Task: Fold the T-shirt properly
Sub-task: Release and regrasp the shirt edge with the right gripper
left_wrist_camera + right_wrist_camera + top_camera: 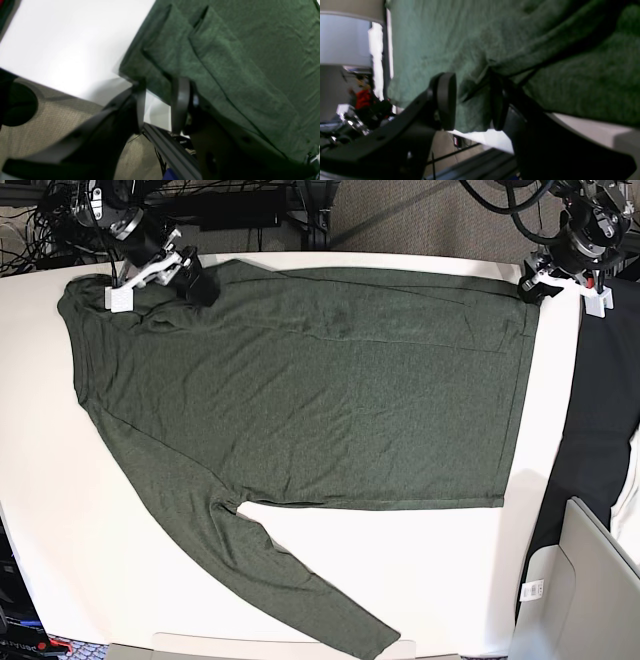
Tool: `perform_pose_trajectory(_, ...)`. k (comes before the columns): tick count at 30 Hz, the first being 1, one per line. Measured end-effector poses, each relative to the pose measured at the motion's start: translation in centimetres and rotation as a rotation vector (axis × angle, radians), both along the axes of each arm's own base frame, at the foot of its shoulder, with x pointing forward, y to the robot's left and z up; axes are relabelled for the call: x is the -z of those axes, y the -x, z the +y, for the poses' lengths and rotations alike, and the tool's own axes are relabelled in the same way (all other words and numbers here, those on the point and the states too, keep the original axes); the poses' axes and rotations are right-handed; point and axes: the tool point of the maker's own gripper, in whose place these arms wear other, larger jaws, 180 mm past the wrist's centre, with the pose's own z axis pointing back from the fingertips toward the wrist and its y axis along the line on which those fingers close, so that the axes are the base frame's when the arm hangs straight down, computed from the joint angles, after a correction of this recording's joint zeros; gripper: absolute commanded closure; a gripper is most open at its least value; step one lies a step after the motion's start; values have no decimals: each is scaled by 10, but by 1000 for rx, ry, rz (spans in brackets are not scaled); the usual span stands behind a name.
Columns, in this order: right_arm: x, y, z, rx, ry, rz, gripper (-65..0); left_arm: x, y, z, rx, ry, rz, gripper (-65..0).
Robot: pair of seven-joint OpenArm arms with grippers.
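The dark olive-green T-shirt (320, 390) lies spread flat on the white table (90, 560). One long sleeve (300, 590) runs down toward the front edge. My left gripper (530, 286) is at the shirt's far right corner. In the left wrist view it (160, 105) is open, with the shirt's corner edge (140, 75) at its fingertips. My right gripper (196, 284) is at the far left shoulder area. In the right wrist view it (472, 102) is open, with a creased fold of the shirt (475, 85) lying between the jaws.
A plain black cloth (595, 430) covers the table's right side. A grey box (580, 580) with a white tag stands at the front right. Cables and arm bases crowd the far edge. The floor (50, 120) lies beyond the table edge.
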Motion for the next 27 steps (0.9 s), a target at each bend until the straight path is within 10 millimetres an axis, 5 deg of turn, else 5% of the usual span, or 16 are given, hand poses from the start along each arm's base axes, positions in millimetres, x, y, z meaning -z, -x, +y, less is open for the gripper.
perform_pose_trajectory(6, 2, -2, -1, -3, 16, 6, -2, 0, 0, 0, 0, 0, 1, -172)
perform_pose_trajectory(14, -16, 2, 11, -93, -35, -101, -2, 0, 0, 0, 0, 1, 1, -172)
perform_pose_trajectory(27, -60, -53, -17, -16, -19, -319, -2, 2, 0, -4, -9, 11, -5, -172)
